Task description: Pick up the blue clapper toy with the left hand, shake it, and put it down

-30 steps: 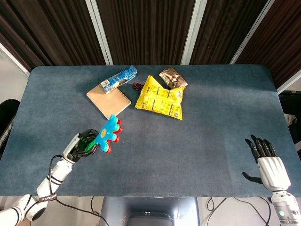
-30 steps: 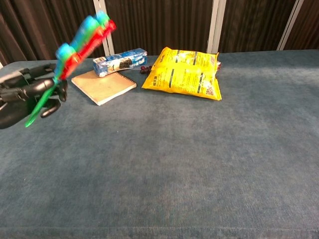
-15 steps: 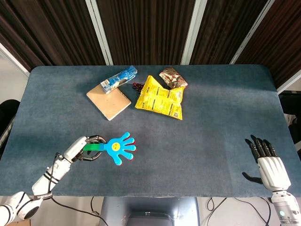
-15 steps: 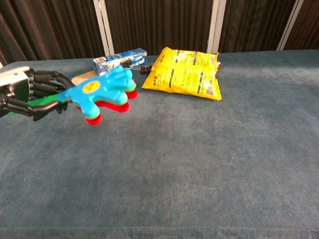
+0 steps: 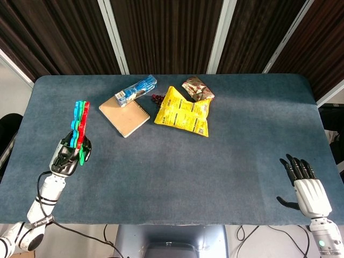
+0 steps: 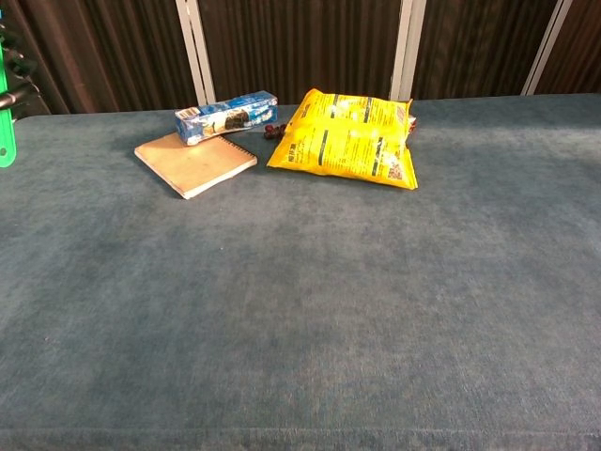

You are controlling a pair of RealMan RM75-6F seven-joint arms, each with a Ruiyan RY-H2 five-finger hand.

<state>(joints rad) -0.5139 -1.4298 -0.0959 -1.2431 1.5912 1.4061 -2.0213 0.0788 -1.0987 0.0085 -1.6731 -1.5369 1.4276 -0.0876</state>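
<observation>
— Three colours up top, blue, green and red, on the clapper toy (image 5: 81, 119), plus a green handle lower down. Where though?
— At the left of the head view, up off the table (image 5: 215, 161). Standing on edge, pointing toward the top of the frame. Clamped by the handle in the left hand (image 5: 66, 156), fingers wrapped tight round the green part.
— Seen in the chest view too?
— Only just. A strip of green at the far left edge, nothing more.
— Heavy?
— Probably not. Looks like thin plastic, stiff and light. Shaped like little flat hands stacked together, so likely to flap and clack when shaken.
— Easy to break?
— Maybe at the thin neck, if slammed down. Better to lay it down flat and soft.
— Best spot to hold?
— Right on the handle, low down, away from the flapping parts. Smooth plastic, so maybe slippery. Needs a firm squeeze.
— And the right hand (image 5: 303, 185)?
— At the lower right of the head view, fingers apart, holding nothing, well apart from the toy.
</observation>
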